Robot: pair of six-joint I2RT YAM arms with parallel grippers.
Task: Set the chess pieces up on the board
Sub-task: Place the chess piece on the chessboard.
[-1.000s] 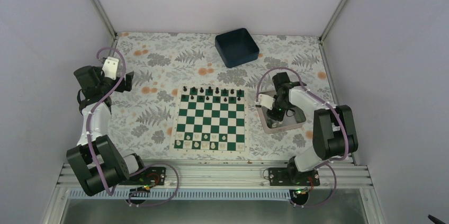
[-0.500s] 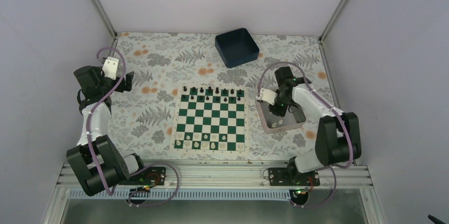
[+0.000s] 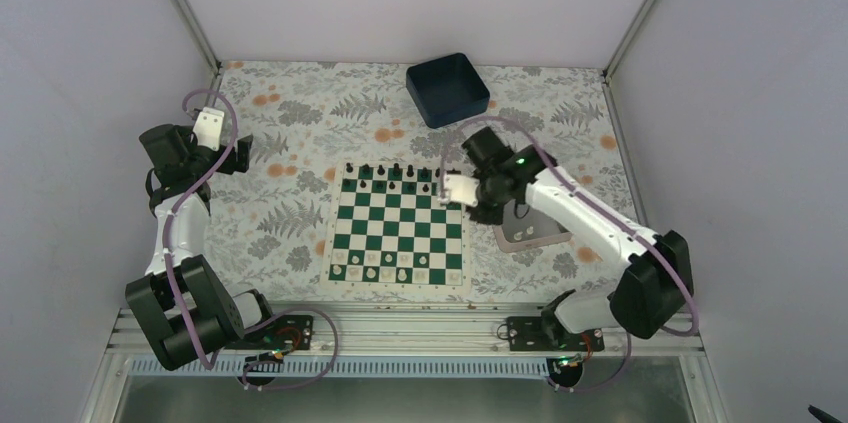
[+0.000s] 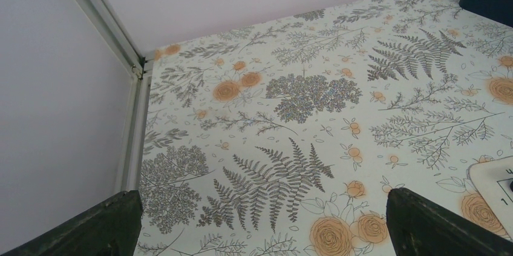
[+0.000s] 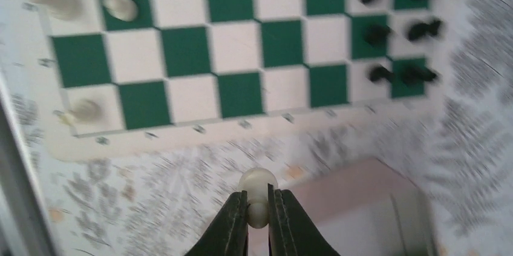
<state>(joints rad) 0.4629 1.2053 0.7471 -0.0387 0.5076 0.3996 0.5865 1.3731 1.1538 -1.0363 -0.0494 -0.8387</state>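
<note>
The board (image 3: 399,284) lies mid-table, with white chess pieces (image 3: 385,265) on its near rows and black pieces (image 3: 400,178) on its far rows. My right gripper (image 5: 258,200) is shut on a white chess piece (image 5: 258,181) with a round head. It hangs above the cloth between the tray and the board's right edge (image 5: 199,128). In the top view this gripper (image 3: 478,207) sits by the board's far right corner. My left gripper (image 4: 260,227) is open with nothing in it. It is far to the left (image 3: 236,154) over the floral cloth.
A silver tray (image 3: 540,234) lies right of the board, partly hidden under my right arm. A dark blue bin (image 3: 447,89) stands at the back. Enclosure walls and metal posts (image 4: 136,74) bound the table.
My right arm has left the tray and swung left toward the board's right edge, carrying the white piece. The left arm has not moved.
</note>
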